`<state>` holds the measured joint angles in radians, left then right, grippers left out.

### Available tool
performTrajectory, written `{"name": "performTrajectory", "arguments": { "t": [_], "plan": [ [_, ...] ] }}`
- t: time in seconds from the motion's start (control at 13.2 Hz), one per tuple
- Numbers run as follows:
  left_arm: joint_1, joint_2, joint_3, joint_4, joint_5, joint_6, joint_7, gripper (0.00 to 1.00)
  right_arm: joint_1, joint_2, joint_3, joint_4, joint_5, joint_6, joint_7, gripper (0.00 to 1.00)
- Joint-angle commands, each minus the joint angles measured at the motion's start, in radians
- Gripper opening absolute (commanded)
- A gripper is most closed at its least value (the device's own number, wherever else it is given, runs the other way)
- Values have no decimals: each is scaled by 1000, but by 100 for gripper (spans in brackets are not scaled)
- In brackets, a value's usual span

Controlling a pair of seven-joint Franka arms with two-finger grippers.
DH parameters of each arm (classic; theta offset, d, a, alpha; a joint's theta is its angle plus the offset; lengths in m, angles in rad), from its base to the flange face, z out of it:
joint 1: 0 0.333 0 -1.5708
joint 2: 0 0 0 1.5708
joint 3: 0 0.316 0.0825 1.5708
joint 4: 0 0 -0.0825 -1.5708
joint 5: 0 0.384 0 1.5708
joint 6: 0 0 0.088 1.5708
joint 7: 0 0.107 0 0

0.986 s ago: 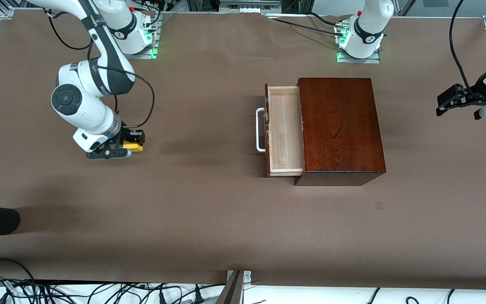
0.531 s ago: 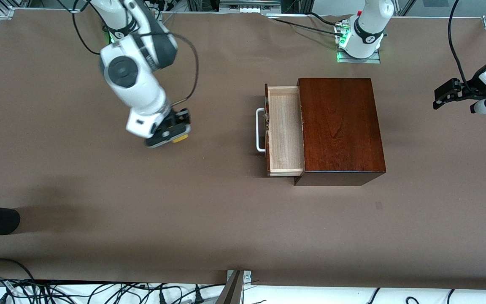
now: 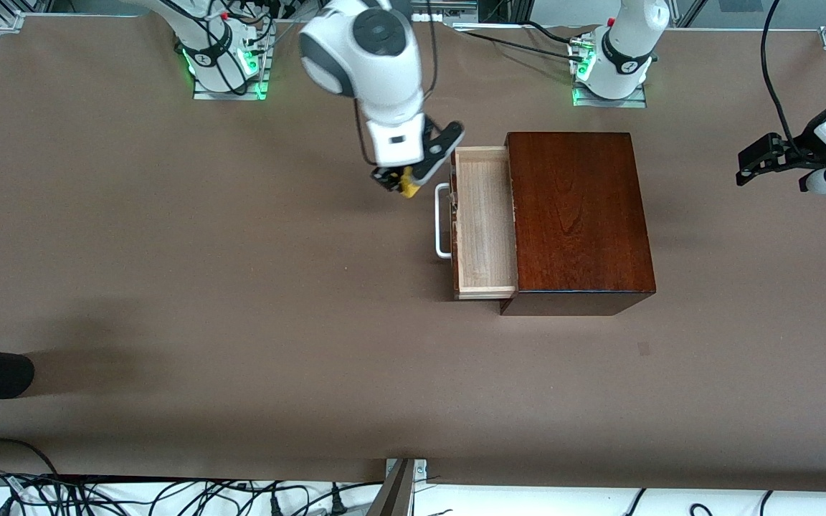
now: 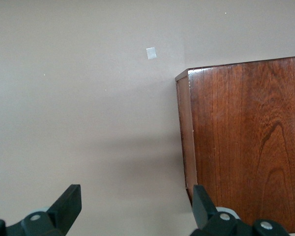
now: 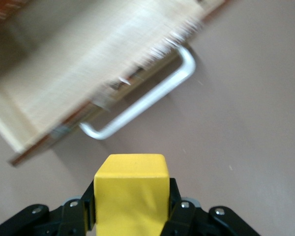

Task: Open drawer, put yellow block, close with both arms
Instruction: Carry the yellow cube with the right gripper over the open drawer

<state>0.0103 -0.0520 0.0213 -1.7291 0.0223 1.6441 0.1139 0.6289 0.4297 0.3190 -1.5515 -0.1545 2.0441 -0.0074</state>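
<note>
Right gripper [image 3: 408,180], newly beside open drawer [image 3: 483,222], clamping yellow block [image 3: 409,188].

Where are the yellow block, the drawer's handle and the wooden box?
yellow block [image 5: 131,189]: right wrist view, its front face.
handle [image 3: 442,221]: front view, middle of the white bar.
wooden box [image 3: 576,211]: front view, its top.

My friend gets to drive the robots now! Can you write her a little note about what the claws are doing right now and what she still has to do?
Right claw: shut on the yellow block, up in the air over the table just beside the drawer's handle.
Left claw: open, holding nothing, waiting over the table at the left arm's end, beside the wooden box.
Drawer: pulled open, tray bare.
Done: drawer opened, block picked up.
Left: carry the block over the tray, let go, then push the drawer shut with both arms.
</note>
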Motion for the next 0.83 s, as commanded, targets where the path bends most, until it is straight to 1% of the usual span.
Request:
{"name": "performTrajectory", "arguments": {
  "t": [0.0, 0.15, 0.23, 0.3, 0.38, 0.45, 0.76],
  "plan": [
    [-9, -5, 3, 5, -5, -10, -14, 100, 107, 130, -9, 200, -51, -52, -66, 5],
    [-9, -6, 3, 5, -5, -12, -14, 100, 176, 208, -11, 318, -68, -82, -146, 5],
    [-9, -5, 3, 5, -5, -12, -14, 100, 196, 252, -11, 365, -86, -90, -196, 5],
    [-9, -6, 3, 5, -5, -12, -14, 100, 225, 285, -12, 396, -123, -91, -239, 5],
    [-9, -6, 3, 5, -5, -12, -14, 100, 236, 308, -12, 419, -157, -94, -288, 5],
    [-9, -6, 3, 5, -5, -12, -14, 100, 238, 323, -12, 438, -161, -94, -319, 5],
    [-9, -6, 2, 6, -5, -13, -14, 100, 236, 343, -17, 446, -177, -113, -453, 5]
  ]
}}
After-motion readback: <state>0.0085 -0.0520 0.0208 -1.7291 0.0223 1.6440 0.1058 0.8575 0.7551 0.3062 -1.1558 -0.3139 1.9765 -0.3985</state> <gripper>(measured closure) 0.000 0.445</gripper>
